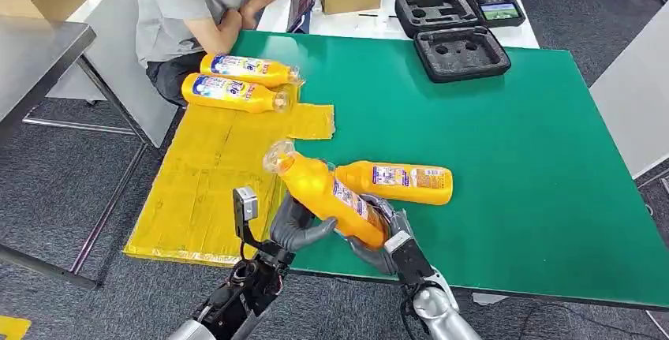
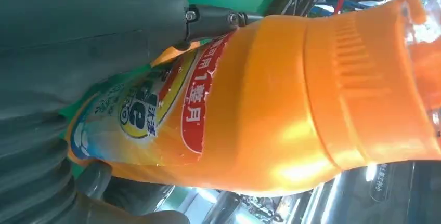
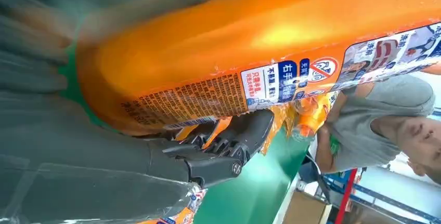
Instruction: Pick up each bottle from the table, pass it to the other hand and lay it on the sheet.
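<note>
both hands grip one orange bottle tilted above the green table's near edge, cap toward the yellow sheet. left hand wraps its middle, right hand its base. another bottle lies on the table just behind; two bottles lie at the sheet's far end.

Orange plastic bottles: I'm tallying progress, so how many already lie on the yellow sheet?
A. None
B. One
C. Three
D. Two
D. Two orange plastic bottles lie side by side at the far end of the yellow sheet; a third bottle is held between both hands, and a fourth lies on the green table.
</note>
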{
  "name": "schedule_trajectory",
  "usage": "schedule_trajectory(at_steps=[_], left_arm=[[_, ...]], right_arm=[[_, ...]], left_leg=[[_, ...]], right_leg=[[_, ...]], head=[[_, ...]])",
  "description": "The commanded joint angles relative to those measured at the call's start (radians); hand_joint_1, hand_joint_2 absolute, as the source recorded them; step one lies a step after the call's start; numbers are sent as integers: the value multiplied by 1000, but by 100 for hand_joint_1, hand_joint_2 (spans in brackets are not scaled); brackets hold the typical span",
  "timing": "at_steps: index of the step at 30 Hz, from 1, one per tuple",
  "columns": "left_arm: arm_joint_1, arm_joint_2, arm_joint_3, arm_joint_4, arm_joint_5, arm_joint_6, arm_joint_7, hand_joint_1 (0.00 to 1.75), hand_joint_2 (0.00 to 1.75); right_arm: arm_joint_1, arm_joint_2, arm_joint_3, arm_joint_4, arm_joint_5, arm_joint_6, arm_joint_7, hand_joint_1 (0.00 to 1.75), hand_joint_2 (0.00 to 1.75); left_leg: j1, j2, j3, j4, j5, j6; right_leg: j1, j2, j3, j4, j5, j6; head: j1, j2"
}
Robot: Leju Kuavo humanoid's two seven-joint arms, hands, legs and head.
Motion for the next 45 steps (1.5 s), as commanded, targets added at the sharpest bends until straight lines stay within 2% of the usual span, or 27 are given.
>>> schedule_trajectory(at_steps=[1, 2, 4, 5, 6, 11, 12, 14, 24, 25, 26, 29, 30, 32, 33, 38, 40, 45], left_arm=[[-47, 0, -14, 77, 20, -2, 2, 5, 175], [-49, 0, -7, 81, 32, -5, 2, 99, 175], [-49, 0, -7, 81, 32, -5, 2, 99, 175], [-47, 2, -6, 80, 36, -9, 2, 166, 175], [-47, 3, -9, 74, 33, -11, 2, 175, 175], [-44, 3, -9, 70, 32, -9, 2, 175, 175], [-44, 3, -9, 70, 32, -9, 2, 175, 175], [-44, 3, -9, 70, 32, -9, 2, 175, 175], [-38, 0, -7, 46, 25, -5, 2, 175, 175], [-33, 0, -3, 36, 21, -1, 2, 175, 175], [-30, -1, 2, 31, 18, 1, 2, 175, 175], [-18, 0, 21, 3, 3, 14, 2, 175, 175], [-14, 5, 25, -18, -21, 28, 2, 175, 175], [-8, 21, 26, -72, -95, 94, 2, 175, 175], [-12, 33, 27, -93, -134, 125, 2, 175, 175], [-28, 78, 47, -158, -176, 151, 2, 175, 175], [-36, 80, 56, -165, -168, 144, 2, 175, 175], [-67, 68, 49, -139, -164, 146, 2, 175, 175]], right_arm=[[-29, 14, 31, 49, 0, 11, -1, 175, 175], [-31, 16, 34, 50, -5, 10, -1, 175, 175], [-31, 16, 34, 50, -5, 10, -1, 175, 175], [-34, 15, 36, 52, -7, 10, -1, 175, 175], [-37, 15, 37, 51, -10, 11, -1, 175, 175], [-39, 14, 38, 51, -12, 12, -1, 175, 175], [-39, 14, 38, 51, -12, 12, -1, 175, 175], [-39, 14, 38, 51, -12, 12, -1, 175, 175], [-43, 25, 48, 55, -22, 26, -1, 175, 175], [-39, 28, 39, 46, -42, 33, -1, 98, 175], [-37, 29, 30, 39, -56, 36, -1, 0, 175], [-34, 38, -4, 32, -65, 9, -1, 0, 175], [-26, 35, -13, 4, -71, 5, -1, 0, 0], [-18, 30, -28, -4, -64, -16, -1, 0, 0], [-14, 28, -36, -4, -58, -33, -1, 0, 175], [23, 12, -45, -47, -79, -58, -1, 0, 175], [35, 9, -40, -63, -84, -63, -1, 0, 175], [31, 18, -42, -64, -86, -68, -1, 0, 175]], left_leg=[[0, 1, 3, 0, -1, 0], [0, 1, 3, 0, -1, 0], [0, 1, 4, 0, -1, 0], [0, 1, 5, 0, -2, 1], [0, 1, 4, 0, -1, 1], [0, 1, 3, 0, -1, 0], [1, 2, 9, 1, -5, 1], [0, 1, 2, 0, -1, 0], [0, 2, 7, 1, -3, 1], [0, 1, 2, 0, -1, 0], [0, 2, 4, 0, -2, 1], [1, 3, 11, 3, -6, 2], [0, 2, 3, 0, -1, 1], [0, 2, 6, 1, -3, 1], [0, 1, 3, 0, -2, 1], [1, 1, 5, 1, -2, 1], [1, 2, 7, 1, -4, 1], [0, 0, 0, 0, 0, 0]], right_leg=[[1, 0, 3, -1, -1, -1], [0, 0, 3, -1, -1, -1], [1, 0, 4, -1, -1, -1], [1, 0, 5, -1, -2, -2], [1, 0, 4, -1, -1, -1], [0, 0, 3, 0, -1, -1], [2, 1, 9, 0, -3, -3], [0, 0, 2, -1, 0, -1], [1, 1, 7, 0, -2, -2], [0, 0, 2, 0, 0, -1], [1, 1, 4, 0, -1, -2], [2, 1, 12, 1, -5, -4], [0, 1, 3, 0, -1, -1], [1, 1, 6, 0, -2, -2], [1, 0, 3, 0, -1, -2], [1, 0, 5, 0, -2, -2], [2, 0, 7, 0, -3, -3], [0, 0, 0, 0, 0, -1]], head=[[0, 0], [0, 0], [0, 0], [0, 0], [0, 0], [0, 0], [0, 0], [0, 0], [0, 0], [0, 0], [0, 0], [0, 0], [0, 0], [0, 0], [0, 0], [0, 0], [0, 0], [0, 0]])
